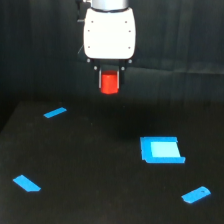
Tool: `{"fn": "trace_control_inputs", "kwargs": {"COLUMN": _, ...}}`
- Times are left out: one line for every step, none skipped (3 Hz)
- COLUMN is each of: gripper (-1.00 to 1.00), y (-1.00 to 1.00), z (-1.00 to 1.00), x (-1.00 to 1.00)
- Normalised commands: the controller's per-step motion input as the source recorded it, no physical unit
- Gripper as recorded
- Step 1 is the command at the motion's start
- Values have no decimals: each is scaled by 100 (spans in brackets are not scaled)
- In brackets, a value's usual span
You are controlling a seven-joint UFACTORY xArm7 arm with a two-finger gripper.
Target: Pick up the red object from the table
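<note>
Your gripper pinches the red block between its fingers, well above the far part of the black table, so the pick looks done.

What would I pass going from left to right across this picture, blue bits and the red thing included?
In the exterior view: blue piece near the front → thin blue strip further back → red object held up in the gripper → large blue square → blue piece at front right.
</note>
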Motion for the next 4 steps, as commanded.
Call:
{"fn": "trace_control_inputs", "kwargs": {"gripper": -100, "y": 2, "z": 12, "x": 9}}
{"fn": "trace_control_inputs", "kwargs": {"gripper": -96, "y": 4, "z": 12, "x": 4}}
{"fn": "trace_control_inputs", "kwargs": {"gripper": -95, "y": -8, "z": 2, "x": 13}}
{"fn": "trace_control_inputs", "kwargs": {"gripper": -91, "y": -6, "z": 2, "x": 4}}
